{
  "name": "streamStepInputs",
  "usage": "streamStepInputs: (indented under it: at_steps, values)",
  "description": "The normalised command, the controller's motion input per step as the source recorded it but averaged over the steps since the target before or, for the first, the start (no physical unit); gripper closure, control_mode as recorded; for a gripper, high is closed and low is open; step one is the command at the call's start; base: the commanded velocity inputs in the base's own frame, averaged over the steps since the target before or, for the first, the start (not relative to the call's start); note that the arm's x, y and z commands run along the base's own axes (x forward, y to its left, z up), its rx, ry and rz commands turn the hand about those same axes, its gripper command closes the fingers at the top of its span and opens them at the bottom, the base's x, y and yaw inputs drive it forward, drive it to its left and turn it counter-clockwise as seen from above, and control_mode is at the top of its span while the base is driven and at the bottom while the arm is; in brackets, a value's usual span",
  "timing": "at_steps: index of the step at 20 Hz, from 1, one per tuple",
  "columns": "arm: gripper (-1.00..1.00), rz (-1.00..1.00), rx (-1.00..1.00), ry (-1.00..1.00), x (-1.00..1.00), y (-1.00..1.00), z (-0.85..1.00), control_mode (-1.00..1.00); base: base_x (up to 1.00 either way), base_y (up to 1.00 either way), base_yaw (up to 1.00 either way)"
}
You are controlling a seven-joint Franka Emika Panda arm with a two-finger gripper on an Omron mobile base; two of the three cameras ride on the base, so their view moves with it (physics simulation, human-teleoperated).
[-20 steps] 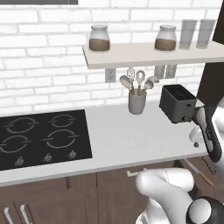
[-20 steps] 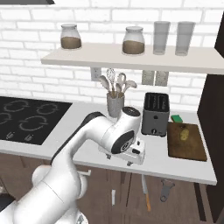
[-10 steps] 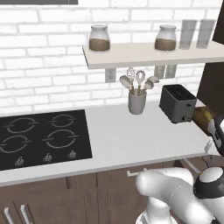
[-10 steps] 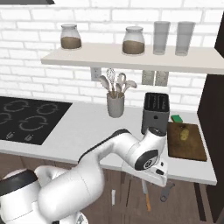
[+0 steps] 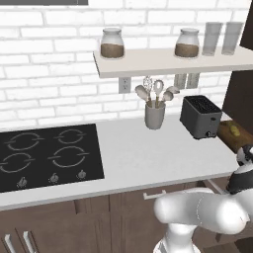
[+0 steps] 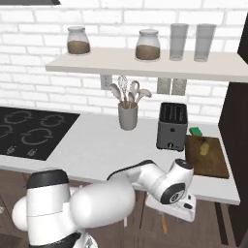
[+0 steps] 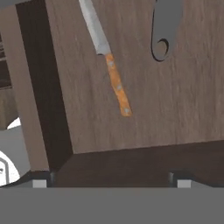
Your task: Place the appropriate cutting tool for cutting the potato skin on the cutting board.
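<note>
two jars (image 6: 79, 40), two glasses (image 6: 178, 41), one toaster (image 6: 172, 127), one potato (image 6: 205, 148), one knife (image 7: 108, 61)

My arm (image 6: 101, 201) is a chain of glossy white shells, fat and rounded like inflated tubes, with soft grey shading on their undersides. Dark, near-black bands ring the joints: one caps the wide cylinder nearest the right base camera, and another circles the wrist joint (image 6: 173, 193), whose round face is dark with a small pale mark at its centre. Below that wrist sits a flatter, boxy white hand block (image 6: 180, 209). In the left base view the forearm shell (image 5: 200, 213) is smooth with a thin seam around it, ending in a black collar. My fingertips (image 7: 40, 180) are small, squarish and dark grey, with paler faces.
</note>
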Motion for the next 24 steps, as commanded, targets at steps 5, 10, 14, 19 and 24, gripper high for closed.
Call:
streamStepInputs:
  at_steps: [5,10,14,19,24]
  values:
    - [-1.00,0.11,0.00,0.05,0.00,-0.27,-0.51,-1.00,0.00,0.00,0.00]
    - [-1.00,0.13,0.00,0.01,0.00,-0.31,-0.53,-1.00,0.00,0.00,0.00]
    - [-1.00,0.10,0.00,0.08,-0.07,-0.06,-0.47,-1.00,0.00,0.00,0.00]
    - [-1.00,0.06,0.00,0.11,-0.44,0.00,-0.22,-1.00,0.00,0.00,0.00]
    - [-1.00,0.04,0.00,0.11,-0.72,0.00,-0.08,-1.00,0.00,0.00,0.00]
